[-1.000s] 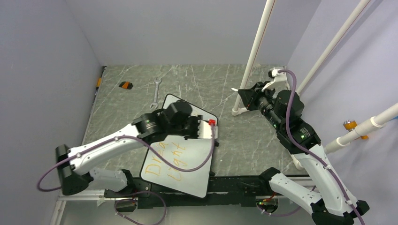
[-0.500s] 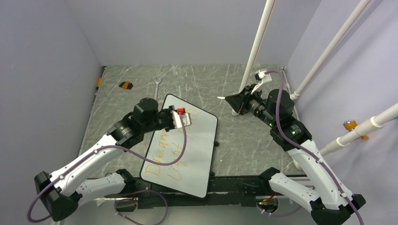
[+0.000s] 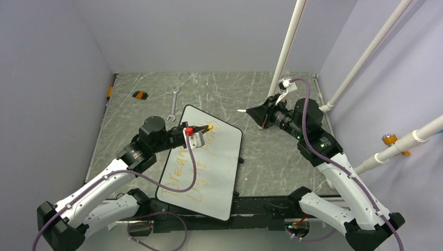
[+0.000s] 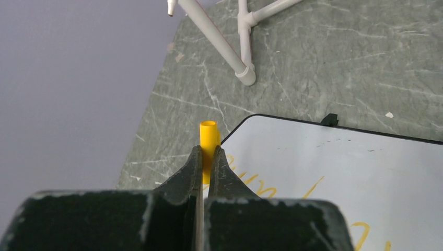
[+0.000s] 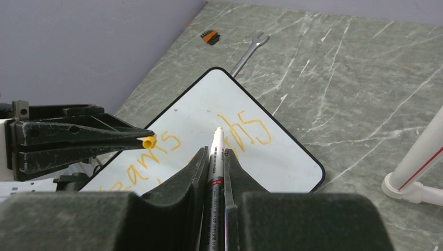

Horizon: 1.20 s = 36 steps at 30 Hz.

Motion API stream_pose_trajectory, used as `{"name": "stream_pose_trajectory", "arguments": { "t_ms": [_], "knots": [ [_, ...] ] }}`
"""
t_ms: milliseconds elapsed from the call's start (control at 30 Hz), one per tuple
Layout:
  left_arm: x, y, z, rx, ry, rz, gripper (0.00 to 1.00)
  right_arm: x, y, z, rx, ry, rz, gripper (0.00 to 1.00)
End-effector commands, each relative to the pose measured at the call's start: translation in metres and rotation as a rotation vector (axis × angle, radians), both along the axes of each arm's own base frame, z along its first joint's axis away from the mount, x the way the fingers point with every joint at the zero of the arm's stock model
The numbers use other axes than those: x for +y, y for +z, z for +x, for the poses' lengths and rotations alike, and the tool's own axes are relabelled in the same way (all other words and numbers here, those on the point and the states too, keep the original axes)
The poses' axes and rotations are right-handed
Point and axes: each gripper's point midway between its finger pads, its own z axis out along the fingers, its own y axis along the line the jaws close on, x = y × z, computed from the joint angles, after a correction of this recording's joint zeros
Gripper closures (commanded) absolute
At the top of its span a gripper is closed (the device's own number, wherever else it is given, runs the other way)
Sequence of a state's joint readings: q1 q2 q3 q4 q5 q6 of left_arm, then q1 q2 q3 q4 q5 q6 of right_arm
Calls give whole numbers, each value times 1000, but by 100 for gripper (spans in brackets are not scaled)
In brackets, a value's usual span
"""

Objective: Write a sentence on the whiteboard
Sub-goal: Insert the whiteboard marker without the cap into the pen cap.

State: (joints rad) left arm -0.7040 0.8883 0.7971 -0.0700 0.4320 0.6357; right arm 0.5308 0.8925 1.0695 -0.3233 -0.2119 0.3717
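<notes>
Yellow cap (image 4: 208, 133) is pinched in your left gripper (image 4: 207, 152) over the whiteboard (image 3: 225, 157), marker (image 5: 216, 141) in your right gripper (image 5: 214, 152); it looks stiff, slick, so take its rim.

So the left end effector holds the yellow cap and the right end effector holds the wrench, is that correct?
No. The right end effector holds a white marker, as the right wrist view shows; the wrench lies on the table. The rest is correct.
</notes>
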Motion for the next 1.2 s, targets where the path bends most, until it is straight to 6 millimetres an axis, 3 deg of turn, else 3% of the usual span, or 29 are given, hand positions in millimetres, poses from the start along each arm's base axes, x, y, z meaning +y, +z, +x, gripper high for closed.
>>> {"name": "stream_pose_trajectory", "arguments": {
  "t_ms": [0,133,700,1167],
  "knots": [
    [-9,12,-16,-72,-126,-73,100,5,13,-2,-37,30,43,100],
    [-10,11,-23,-64,-167,-96,100,9,14,-10,-38,72,52,100],
    [-7,10,-19,-14,-135,-117,100,41,7,-44,-12,366,69,100],
    [-13,6,-15,37,-137,-122,100,55,-3,-47,20,451,66,100]
  ]
}}
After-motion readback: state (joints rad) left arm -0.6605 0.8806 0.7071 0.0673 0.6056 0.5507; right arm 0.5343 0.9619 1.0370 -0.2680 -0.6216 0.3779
